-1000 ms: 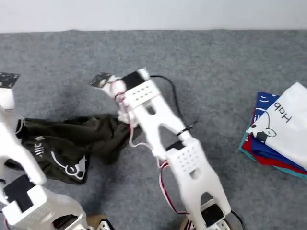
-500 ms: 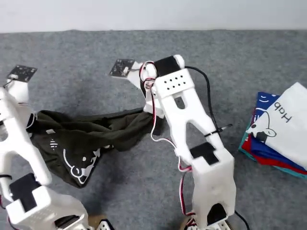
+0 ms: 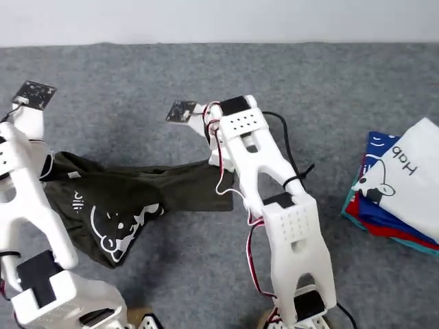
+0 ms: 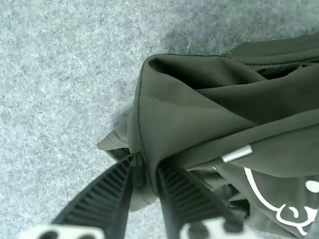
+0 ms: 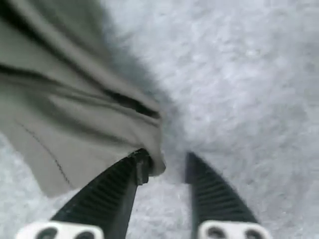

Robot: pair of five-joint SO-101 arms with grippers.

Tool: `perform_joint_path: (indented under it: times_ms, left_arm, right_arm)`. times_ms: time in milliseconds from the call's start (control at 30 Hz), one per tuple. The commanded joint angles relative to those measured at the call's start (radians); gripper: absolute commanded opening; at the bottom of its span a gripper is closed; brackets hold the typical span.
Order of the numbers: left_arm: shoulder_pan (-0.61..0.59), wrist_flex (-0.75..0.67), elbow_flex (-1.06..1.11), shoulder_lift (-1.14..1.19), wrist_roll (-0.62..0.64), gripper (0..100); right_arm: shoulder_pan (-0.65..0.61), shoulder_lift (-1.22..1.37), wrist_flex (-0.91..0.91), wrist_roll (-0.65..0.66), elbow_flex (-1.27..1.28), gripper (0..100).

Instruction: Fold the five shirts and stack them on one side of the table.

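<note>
A dark olive shirt [image 3: 137, 195] with a white cartoon print lies stretched across the grey table, left of centre. My left gripper [image 3: 48, 166] is at its left end. In the left wrist view the left gripper [image 4: 144, 172] is shut on a bunched fold of the shirt [image 4: 209, 99]. My right gripper [image 3: 221, 164] is at the shirt's right end. In the right wrist view the right gripper [image 5: 167, 164] stands open, and the hem of the shirt [image 5: 65, 99] lies against one fingertip [image 5: 137, 162], not between the two.
A stack of folded shirts [image 3: 394, 192], white on top over blue, red and teal, sits at the table's right edge. Bare grey felt [image 3: 322, 96] stretches between the right arm and the stack, and along the far side.
The right arm swung right and drew the shirt out lengthwise from a bunched heap. The left arm moved farther from the front edge, and the print now faces up.
</note>
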Motion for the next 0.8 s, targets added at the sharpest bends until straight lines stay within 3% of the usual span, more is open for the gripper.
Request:
perform_joint_path:
  times_ms: [0, 67, 200, 533, 767]
  left_arm:
    - [-0.002, -0.012, -0.013, -0.057, -0.006, 1]
    - [0.000, -0.012, -0.013, -0.057, -0.006, 1]
    - [0.005, -0.018, 0.002, -0.057, 0.031, 1]
    - [0.000, -0.020, 0.051, -0.058, 0.032, 1]
    - [0.000, -0.021, 0.051, -0.058, 0.034, 1]
  right_arm:
    - [0.013, 0.024, 0.156, -0.058, -0.253, 23.9]
    - [0.007, 0.047, 0.266, -0.060, -0.365, 23.5]
    - [0.016, 0.004, 0.274, -0.098, -0.387, 23.5]
    - [-0.073, -0.323, 0.271, -0.218, 0.083, 23.8]
    - [-0.171, -0.340, 0.260, -0.311, 0.253, 29.6]
